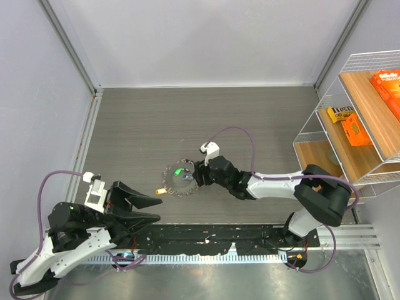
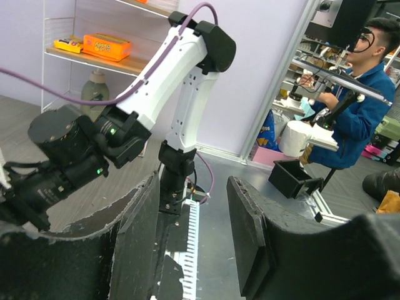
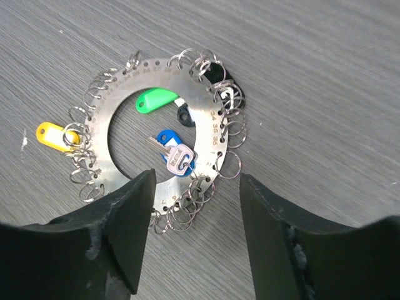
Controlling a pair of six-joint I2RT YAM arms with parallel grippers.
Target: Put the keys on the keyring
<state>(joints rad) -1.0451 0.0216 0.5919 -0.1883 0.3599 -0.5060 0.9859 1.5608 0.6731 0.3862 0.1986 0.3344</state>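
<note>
**Right wrist view: keys lie flat in and around the ring plate, jaws spread above it**

The keyring (image 3: 209, 125) lies flat on the grey table (image 3: 325, 75), in the middle of the work area just ahead of the right gripper (image 3: 195, 187). That gripper's fingers stand apart with nothing pinched, and the ring's near rim shows in the gap below them. The left gripper (image 1: 153, 206) hangs well apart near its own base, also spread and empty.

The ring looks like a thin, stiff metal plate with a fringe of small loose loops. It probably sits too flat to get under easily, and the loops would shift and snag. A pinch across the rim, plate edge between the pads, seems the surest hold.

The keys are likely light and slippery, and far smaller than a finger. The plastic heads offer the better purchase, gripped across their flat faces.

- The blue key (image 3: 176, 155) rests on the plate's inner edge. Its long axis runs diagonally, head toward the gripper and blade pointing away and left into the hole.
- The green key (image 3: 156, 100) lies inside the hole, long axis nearly crosswise, with its narrow end toward the right inner edge.
- The yellow key (image 3: 51, 135) lies outside the rim on the left, long axis crosswise, and seems to touch a rim loop.
</note>
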